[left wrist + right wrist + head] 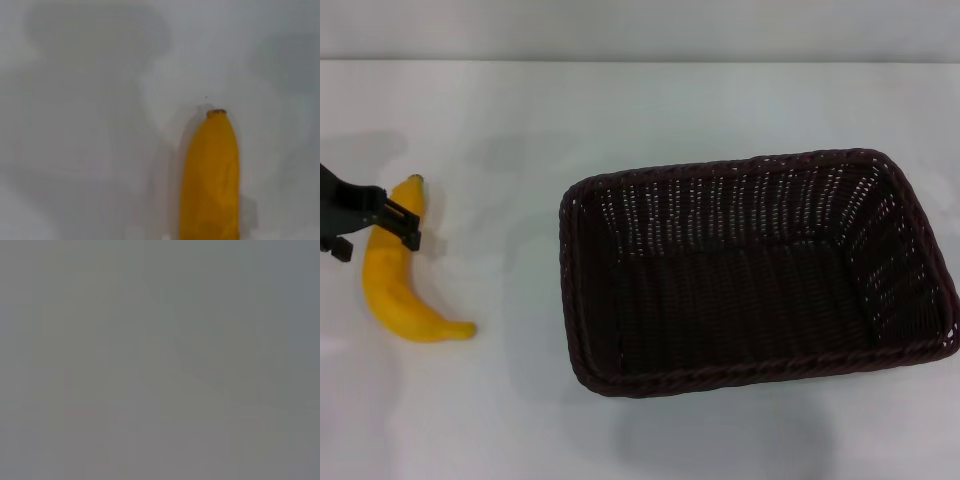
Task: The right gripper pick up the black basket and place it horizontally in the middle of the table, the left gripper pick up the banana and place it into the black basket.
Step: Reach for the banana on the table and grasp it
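Banana point(398, 285) lies on the tabletop point(500, 420), well left of the black basket point(582, 300); left end effector point(375, 228) straddles its upper part, fingers spread, not yet closed.

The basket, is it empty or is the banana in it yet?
Empty. The black basket shows only bare weave inside; the banana lies on the table, at the left gripper.

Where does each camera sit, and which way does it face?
Head: high up, looking forward and down at the table, basket and banana; left gripper at the banana's upper part.
Left wrist: on the left arm, facing the banana; no fingers visible.
Right wrist: on the right arm, plain grey only.
Head and left wrist share the banana.
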Controlling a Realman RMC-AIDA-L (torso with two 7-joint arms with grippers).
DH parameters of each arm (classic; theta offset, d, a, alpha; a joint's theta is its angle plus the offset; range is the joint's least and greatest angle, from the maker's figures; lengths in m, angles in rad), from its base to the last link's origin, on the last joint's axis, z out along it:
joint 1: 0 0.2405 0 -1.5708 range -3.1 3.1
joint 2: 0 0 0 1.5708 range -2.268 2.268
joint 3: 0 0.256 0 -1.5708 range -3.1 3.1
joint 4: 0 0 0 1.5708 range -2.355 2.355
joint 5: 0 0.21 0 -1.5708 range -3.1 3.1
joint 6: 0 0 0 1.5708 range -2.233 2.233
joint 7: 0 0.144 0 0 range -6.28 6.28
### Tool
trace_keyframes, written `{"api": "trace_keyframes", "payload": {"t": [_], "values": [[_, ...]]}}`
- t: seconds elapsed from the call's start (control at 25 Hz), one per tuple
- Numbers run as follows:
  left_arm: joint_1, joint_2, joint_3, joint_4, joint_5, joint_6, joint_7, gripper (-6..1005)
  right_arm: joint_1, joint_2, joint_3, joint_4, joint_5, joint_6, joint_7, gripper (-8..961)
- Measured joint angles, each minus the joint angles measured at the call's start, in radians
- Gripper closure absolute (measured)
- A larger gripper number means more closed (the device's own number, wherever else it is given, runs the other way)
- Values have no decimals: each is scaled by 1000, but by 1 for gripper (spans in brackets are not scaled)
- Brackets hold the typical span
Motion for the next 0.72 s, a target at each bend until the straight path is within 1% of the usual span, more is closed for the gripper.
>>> {"api": "trace_keyframes", "payload": {"t": [0.12,0.2,0.44,0.72], "values": [[-3,-3,24,-16,7,8,-3,202,10,0,-4,6,0,-13,0,386],[-4,-9,35,-22,8,18,-6,202,18,-1,-6,11,-1,-22,0,386],[-2,-21,36,-49,10,48,-9,204,25,-2,-10,12,-6,-27,0,387],[10,-31,36,-52,17,70,-16,207,24,-2,-12,12,-6,-27,0,387]]}}
